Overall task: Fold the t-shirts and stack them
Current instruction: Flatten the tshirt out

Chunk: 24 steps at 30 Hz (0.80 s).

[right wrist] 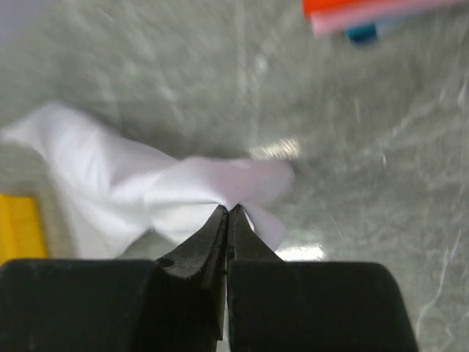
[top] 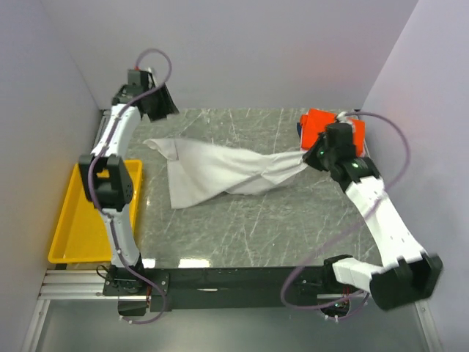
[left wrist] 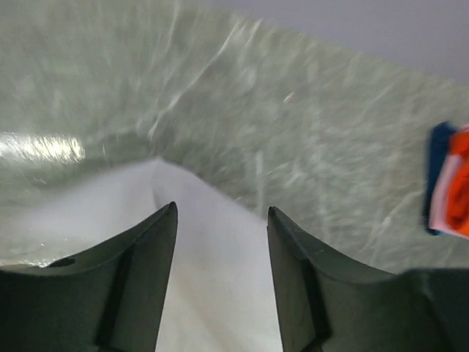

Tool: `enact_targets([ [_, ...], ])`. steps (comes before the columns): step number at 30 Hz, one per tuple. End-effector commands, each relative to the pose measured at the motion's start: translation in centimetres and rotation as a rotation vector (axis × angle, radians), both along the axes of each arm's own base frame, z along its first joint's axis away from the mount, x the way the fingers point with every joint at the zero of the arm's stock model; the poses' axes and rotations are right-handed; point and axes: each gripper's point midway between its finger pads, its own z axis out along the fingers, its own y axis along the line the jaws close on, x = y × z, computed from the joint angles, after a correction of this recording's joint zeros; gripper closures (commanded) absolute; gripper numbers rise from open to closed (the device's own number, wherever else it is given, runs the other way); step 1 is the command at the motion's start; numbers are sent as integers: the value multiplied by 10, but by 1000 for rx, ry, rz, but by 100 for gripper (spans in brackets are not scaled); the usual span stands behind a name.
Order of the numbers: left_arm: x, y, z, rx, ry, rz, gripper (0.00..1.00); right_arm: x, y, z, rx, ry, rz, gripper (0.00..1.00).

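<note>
While unfolded, white t-shirt: strung rumpled across table middle.
Folded stack: far right corner; orange-red, pink, blue.
Right gripper: pinched on shirt's right end.
Left gripper: fingers apart over shirt's far-left corner, nothing held.
Progress: three stacked, one left to fold.
Count: four shirts, one yellow tray.

From above, the right gripper and its wrist cover much of the folded stack of orange-red, pink and blue cloth t-shirts; only the orange-red top and a sliver of blue show. The left arm crosses the yellow plastic tray. The left wrist view cuts the stack off at its right edge and the large white cloth t-shirt at the bottom. The right wrist view is blurred throughout; stack and tray run off its edges.
</note>
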Motion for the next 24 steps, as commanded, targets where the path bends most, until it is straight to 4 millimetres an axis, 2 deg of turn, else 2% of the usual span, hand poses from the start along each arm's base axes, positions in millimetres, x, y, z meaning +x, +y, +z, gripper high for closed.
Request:
enact_targets([
  [1,-2,-13,-36,-66,95,-26,39,3,9,-61,24,182,27,100],
  [2,-5,-14,-47,-59,97,-19,38,4,10,-69,27,201,26,100],
  [3,-14,-15,-32,-55,60,-16,38,4,11,-83,23,230,25,100],
  [4,-21,-17,-33,-42,52,-15,37,3,14,-88,38,246,38,100],
  [5,-36,-18,-54,-33,94,-15,38,3,15,-94,39,258,41,100],
  [6,-49,-18,-43,-27,74,-20,38,2,18,-103,49,279,46,100],
  [7,-62,-20,-50,-11,97,-21,40,1,19,-107,52,285,51,100],
  [8,-82,-19,-74,10,164,-19,41,1,20,-110,56,292,54,100],
  [9,-102,-18,-71,27,179,-16,43,-1,21,-116,62,304,58,100],
  [11,-129,-17,-86,76,221,0,45,-2,21,-120,62,312,59,100],
  [12,-154,-15,-100,86,265,8,46,-3,22,-124,61,323,62,100],
  [13,-167,-17,-106,93,288,8,47,-3,23,-126,62,326,68,100],
  [14,-185,-12,-124,110,339,24,48,-3,23,-126,64,328,69,100],
  [16,-204,-7,-128,101,359,56,47,-3,25,-129,63,341,85,100],
  [17,-218,-5,-143,103,396,57,45,-3,26,-129,65,342,87,100],
  [19,-230,-7,-149,91,413,42,39,-4,27,-132,71,351,95,100],
  [21,-240,-6,-161,102,460,37,38,-5,30,-134,76,352,108,100],
  [24,-242,0,-166,130,462,44,40,-7,32,-136,97,356,117,100],
])
